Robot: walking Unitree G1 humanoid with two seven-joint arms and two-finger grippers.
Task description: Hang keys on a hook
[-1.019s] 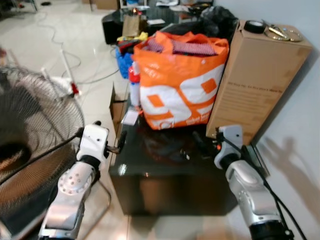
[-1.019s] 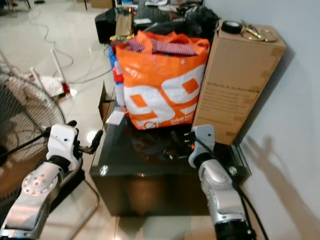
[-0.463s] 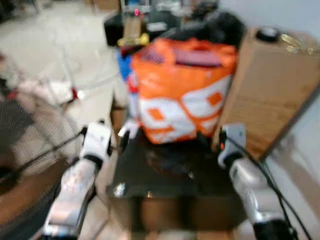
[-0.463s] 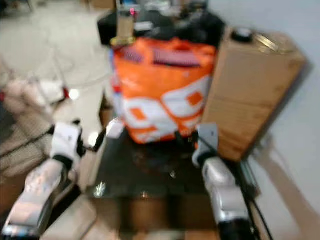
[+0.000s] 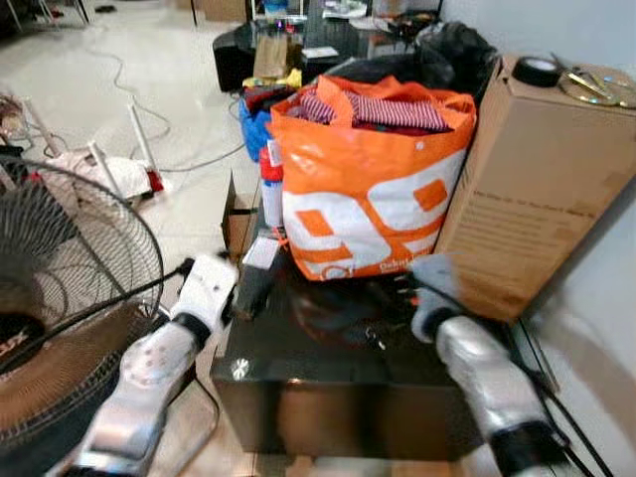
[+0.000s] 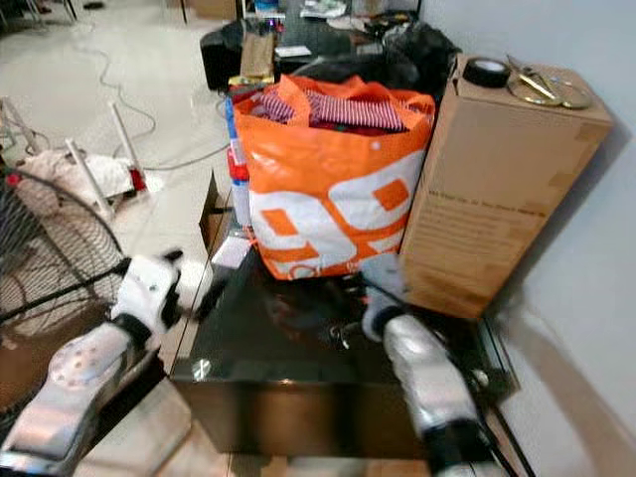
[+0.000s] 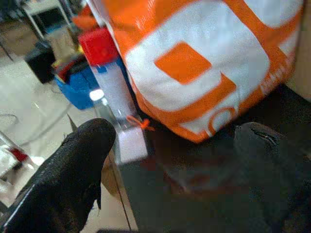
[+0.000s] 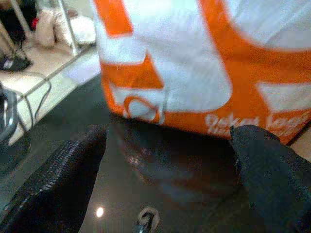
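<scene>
A low black glossy table [image 5: 328, 373] stands against a pale wall. On it sits an orange-and-white shopping bag [image 5: 373, 199] stuffed with striped cloth, and just beside the bag, toward the wall, an upright cardboard box [image 5: 537, 189] with a roll of black tape [image 5: 540, 71] on its top.

The keys [image 6: 343, 333] lie on the tabletop in front of the bag, near the right arm; a metal key ring [image 8: 147, 219] shows in the right wrist view, between the two black fingers and below them. No contact with the keys is visible.

The right gripper [image 8: 170, 179] hangs over the table just before the bag, fingers spread wide and holding nothing. The left gripper [image 7: 175, 165] is at the table's left edge, fingers likewise spread and empty, pointing toward the bag's lower corner, a red-capped spray can [image 7: 109, 73] and a small white card [image 7: 132, 145].

A standing fan [image 5: 60, 298] is on the floor to the robot's left. Cables trail over the tiled floor [image 5: 149, 70] beyond.
</scene>
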